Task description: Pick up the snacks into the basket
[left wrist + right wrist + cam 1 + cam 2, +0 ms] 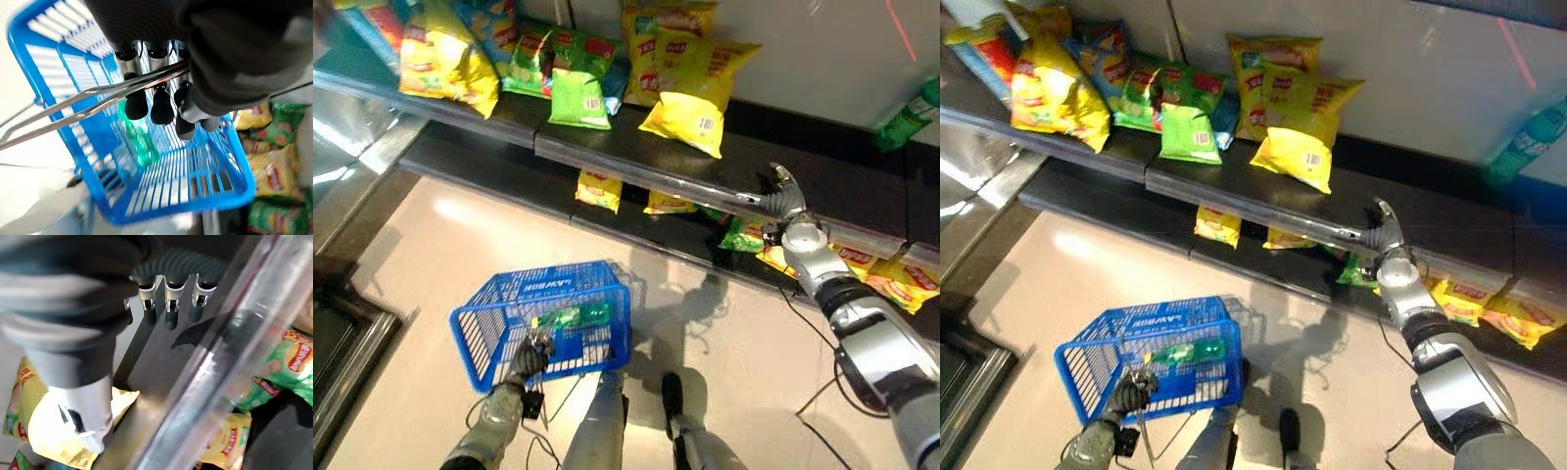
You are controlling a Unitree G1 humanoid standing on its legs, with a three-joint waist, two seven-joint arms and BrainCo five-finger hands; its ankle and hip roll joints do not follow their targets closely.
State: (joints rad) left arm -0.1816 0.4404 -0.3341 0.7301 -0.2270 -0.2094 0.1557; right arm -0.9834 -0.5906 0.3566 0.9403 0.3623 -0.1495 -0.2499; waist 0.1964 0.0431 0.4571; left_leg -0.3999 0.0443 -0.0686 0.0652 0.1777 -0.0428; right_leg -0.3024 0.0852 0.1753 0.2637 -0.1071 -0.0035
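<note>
My left hand [530, 354], low and nearest, fingers [161, 105] curled round wire handle [93, 100] of blue basket [489, 323]. Green bottle [576, 315] lies inside basket. Farther off, my right hand [783, 192] over front edge of dark upper shelf [842, 186], fingers relaxed, empty. Yellow snack bag [690, 98] beyond on same shelf, apart from hand. More yellow and green bags on lower shelf [499, 162] beneath.

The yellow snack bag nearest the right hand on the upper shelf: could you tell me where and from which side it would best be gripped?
Probably the yellow snack bag's lower crimped corner, which juts toward the shelf's front edge. The bag lies flat and tilted, so I would come in from the front, thumb under, fingers on top. The right hand, open, hovers at that edge; the left hand holds the basket handle.
</note>
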